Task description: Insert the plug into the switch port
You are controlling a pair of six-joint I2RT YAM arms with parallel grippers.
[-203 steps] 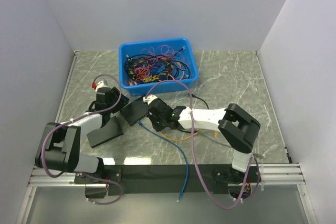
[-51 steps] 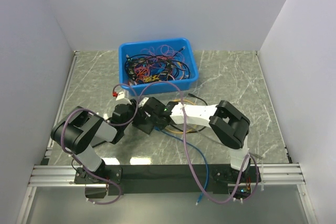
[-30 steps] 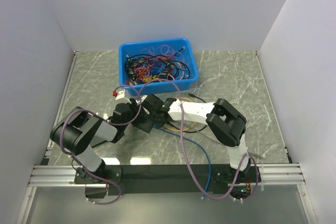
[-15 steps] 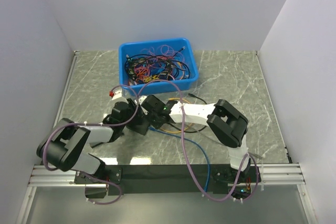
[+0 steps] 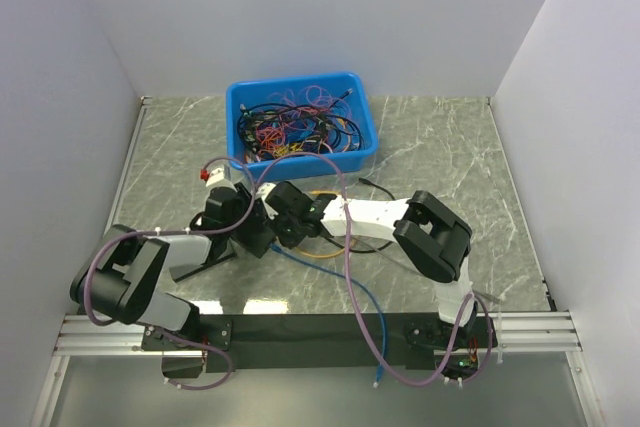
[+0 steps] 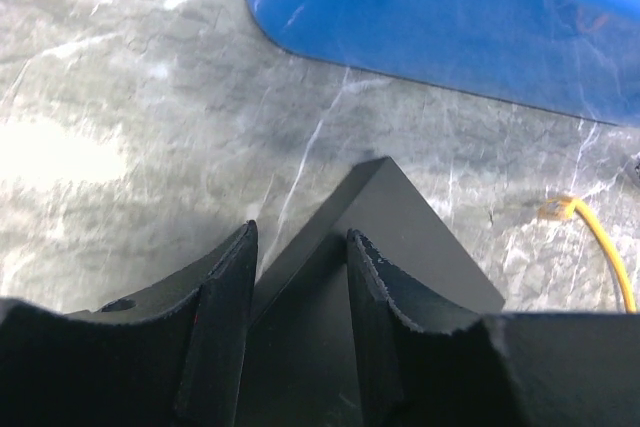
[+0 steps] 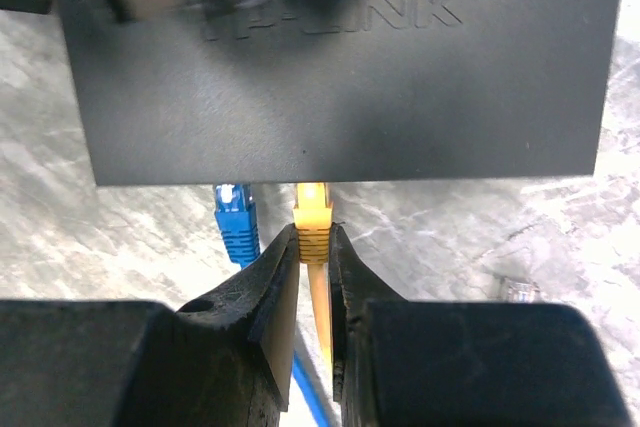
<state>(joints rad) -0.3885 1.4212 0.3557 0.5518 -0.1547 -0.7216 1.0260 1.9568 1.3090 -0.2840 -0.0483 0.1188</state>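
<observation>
The left claw (image 6: 300, 247) has the black switch (image 6: 400, 237) between its dark fingers (image 6: 225, 297), and the switch's corner juts past them over the grey marbled surface (image 6: 120, 77). A blue bin (image 6: 450, 17) fills the top. A yellow cable (image 6: 603, 259) lies at the right.

White-and-black arms (image 5: 375, 215) carry purple cables (image 5: 346, 247); left pincer (image 6: 300, 237) and right pincer (image 7: 312, 242) are black.

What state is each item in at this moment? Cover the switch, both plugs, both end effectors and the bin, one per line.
left end effector: part open at the switch
right end effector: shut on the yellow plug
switch: one corner between the left fingers
yellow plug: nose at the switch's edge, full seating unclear
blue plug: at the switch's edge beside it, ungripped
blue bin: holds tangled cables
</observation>
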